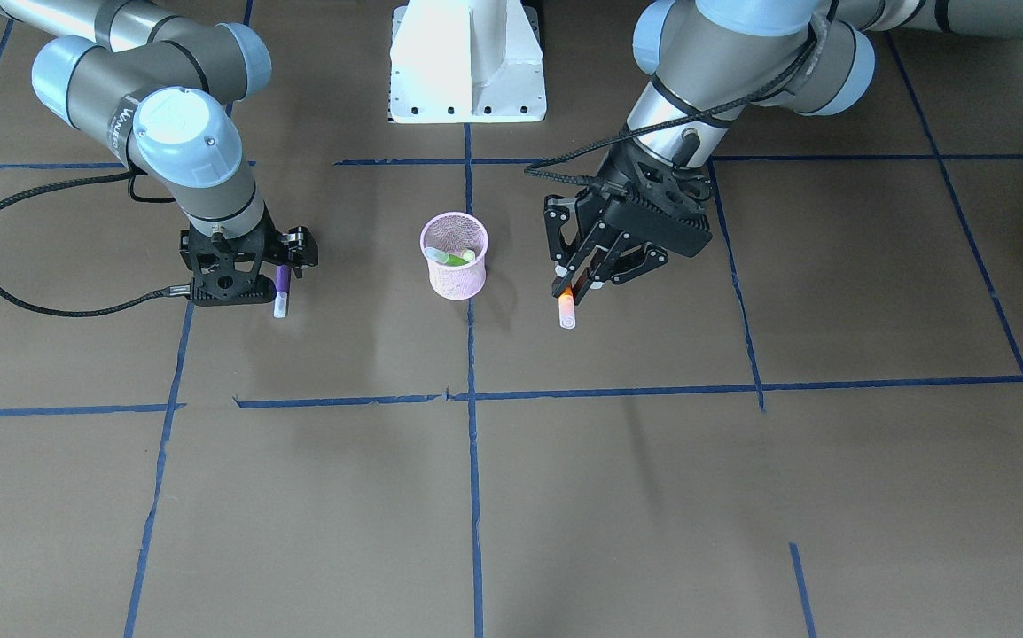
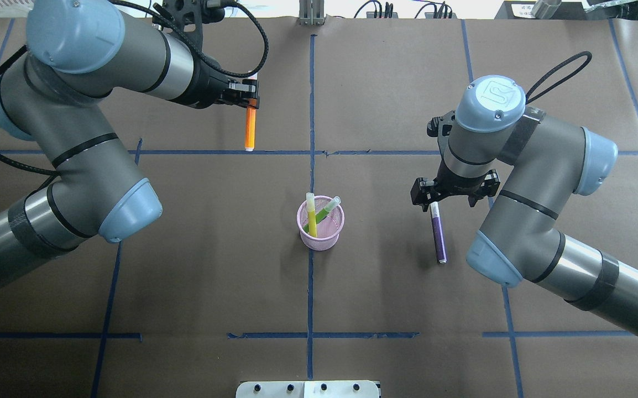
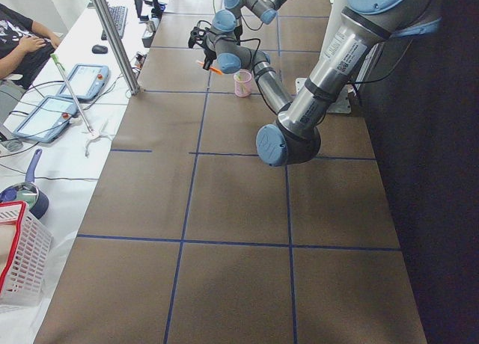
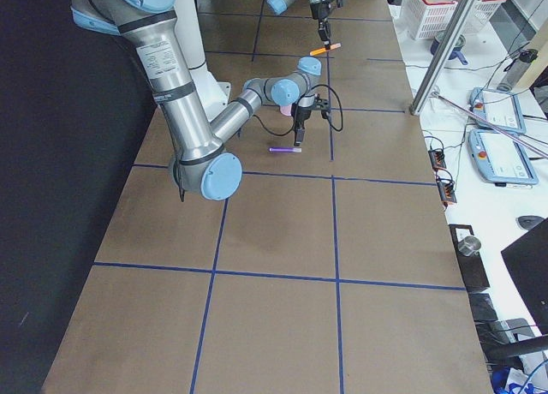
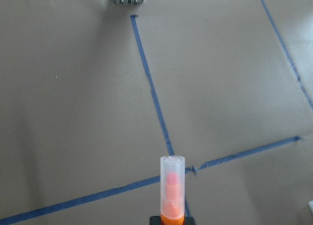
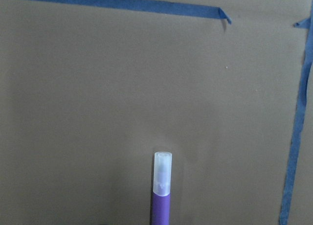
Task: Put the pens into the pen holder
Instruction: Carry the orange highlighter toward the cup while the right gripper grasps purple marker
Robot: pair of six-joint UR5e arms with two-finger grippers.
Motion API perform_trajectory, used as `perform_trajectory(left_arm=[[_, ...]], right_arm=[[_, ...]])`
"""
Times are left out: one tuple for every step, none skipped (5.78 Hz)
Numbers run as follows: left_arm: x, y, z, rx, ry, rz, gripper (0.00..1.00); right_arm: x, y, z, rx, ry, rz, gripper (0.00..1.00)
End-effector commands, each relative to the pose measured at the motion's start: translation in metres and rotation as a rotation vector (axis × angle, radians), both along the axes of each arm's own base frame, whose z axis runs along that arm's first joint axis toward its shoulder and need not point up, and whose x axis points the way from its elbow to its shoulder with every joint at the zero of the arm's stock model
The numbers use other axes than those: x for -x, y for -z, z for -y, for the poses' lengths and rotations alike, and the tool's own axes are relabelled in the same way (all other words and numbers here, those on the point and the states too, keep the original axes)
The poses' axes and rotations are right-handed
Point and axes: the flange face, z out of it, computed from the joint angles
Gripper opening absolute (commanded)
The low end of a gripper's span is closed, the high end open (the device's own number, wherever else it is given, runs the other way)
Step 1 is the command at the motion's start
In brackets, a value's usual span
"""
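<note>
In the left pincer (image 2: pixel 251 103) — orange pen (image 2: pixel 250 128); under right pincer (image 2: pixel 435 200) — purple pen (image 2: pixel 439 235).

A small pink wire-mesh cup (image 2: pixel 320 236) stands upright at the table's middle. A yellow pen (image 2: pixel 312 220) and a green pen (image 2: pixel 327 209) lean inside it, pale caps up. An orange pen (image 2: pixel 250 130) sits roughly level in the left gripper (image 2: pixel 250 103), left of the cup. A purple pen (image 2: pixel 438 235) lies under the right gripper (image 2: pixel 434 202), right of the cup.

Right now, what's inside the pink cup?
A yellow pen and a green pen lean inside the pink cup, caps poking out. The bottom is hidden by its wall.
</note>
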Motion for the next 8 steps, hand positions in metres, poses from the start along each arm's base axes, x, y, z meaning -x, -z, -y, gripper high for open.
perform_trajectory(left_arm=[[0.003, 0.014, -0.001, 0.003, 0.064, -0.072, 0.0], [-0.007, 0.022, -0.006, -0.002, 0.112, -0.092, 0.0], [-0.035, 0.026, -0.031, -0.043, 0.125, -0.136, 0.0], [-0.041, 0.032, -0.04, -0.018, 0.13, -0.175, 0.0], [-0.037, 0.036, -0.043, -0.016, 0.132, -0.186, 0.0], [-0.037, 0.034, -0.045, -0.016, 0.13, -0.186, 0.0], [-0.032, 0.035, -0.048, -0.011, 0.143, -0.201, 0.0], [-0.048, 0.016, -0.071, -0.044, 0.181, -0.245, 0.0]], right_arm=[[0.02, -0.027, -0.002, 0.014, -0.033, 0.043, 1.0], [0.029, -0.044, -0.001, 0.003, -0.053, 0.089, 1.0], [0.026, -0.063, -0.008, 0.01, -0.047, 0.077, 1.0], [0.027, -0.053, -0.009, 0.005, -0.046, 0.091, 1.0], [0.025, -0.04, -0.011, 0.006, -0.038, 0.117, 1.0], [0.023, -0.035, -0.014, 0.014, -0.04, 0.128, 1.0], [0.022, -0.035, -0.014, 0.019, -0.046, 0.128, 1.0], [0.022, -0.038, -0.014, 0.022, -0.046, 0.123, 1.0]])
